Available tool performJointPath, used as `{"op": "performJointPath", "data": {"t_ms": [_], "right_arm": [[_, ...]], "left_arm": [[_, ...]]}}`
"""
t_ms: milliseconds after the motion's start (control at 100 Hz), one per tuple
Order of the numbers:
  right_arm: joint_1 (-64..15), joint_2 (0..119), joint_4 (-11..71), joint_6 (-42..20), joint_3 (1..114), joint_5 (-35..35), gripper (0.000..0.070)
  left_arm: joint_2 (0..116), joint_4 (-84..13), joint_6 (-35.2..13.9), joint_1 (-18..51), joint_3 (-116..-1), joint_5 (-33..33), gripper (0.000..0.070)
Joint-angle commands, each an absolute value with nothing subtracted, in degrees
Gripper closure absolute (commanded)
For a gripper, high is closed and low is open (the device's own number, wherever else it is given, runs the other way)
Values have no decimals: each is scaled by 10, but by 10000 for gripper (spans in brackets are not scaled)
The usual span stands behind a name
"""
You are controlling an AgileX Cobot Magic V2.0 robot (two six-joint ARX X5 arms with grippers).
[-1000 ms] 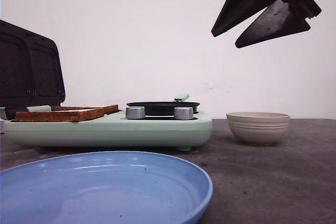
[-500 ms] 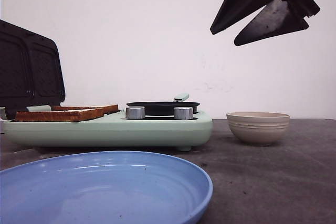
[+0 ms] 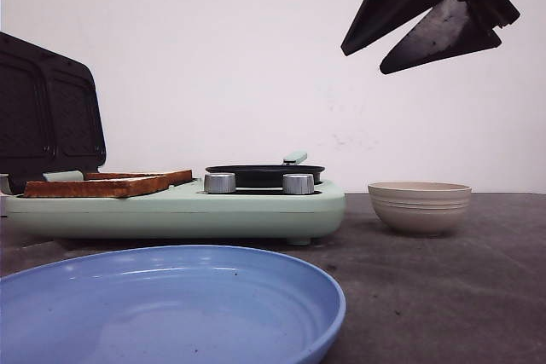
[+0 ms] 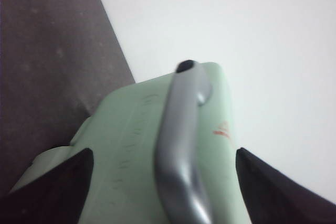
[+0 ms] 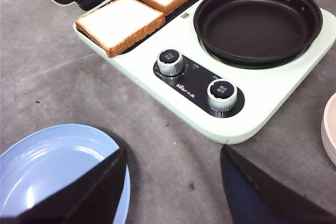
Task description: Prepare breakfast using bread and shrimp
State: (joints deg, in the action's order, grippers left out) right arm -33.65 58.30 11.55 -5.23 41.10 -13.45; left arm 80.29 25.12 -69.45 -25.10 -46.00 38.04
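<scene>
Right claw (image 3: 363, 57) wide open, empty, high above bowl (image 3: 419, 206); left claw (image 4: 163, 192) open astride lid handle (image 4: 181, 145).

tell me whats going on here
Nothing is being held right now. Two slices of bread lie on the open sandwich plates of a mint-green breakfast maker, next to its empty black pan. The right hand hangs open high above the table. The left hand sits open around the raised lid's grey handle. No shrimp shows.
</scene>
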Motion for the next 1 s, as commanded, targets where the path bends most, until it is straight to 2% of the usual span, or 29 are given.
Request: {"op": "performJointPath", "data": {"t_ms": [0,190,290,580,630,790,860,990], "right_arm": [[-339,586,111,-56,415,-135,361],[-339,586,109,-56,415,-135,361],[-339,586,107,-58,415,-135,362],[-339,586,107,-61,415,-134,361],[-339,586,107,-63,415,-134,362],[-339,586,107,-69,415,-135,362],[-339,586,107,-69,415,-135,362],[-339,586,107,-69,415,-135,361]], "left_arm": [[817,259,-701,-254,-477,387,227],[839,265,-697,-250,-503,394,241],[848,269,-697,-246,-514,405,321],[858,268,-696,-231,-518,416,329],[858,269,-696,-230,-518,416,384],[858,269,-690,-229,-518,416,619],[858,268,-690,-229,-518,416,692],[858,266,-688,-226,-518,416,696]]}}
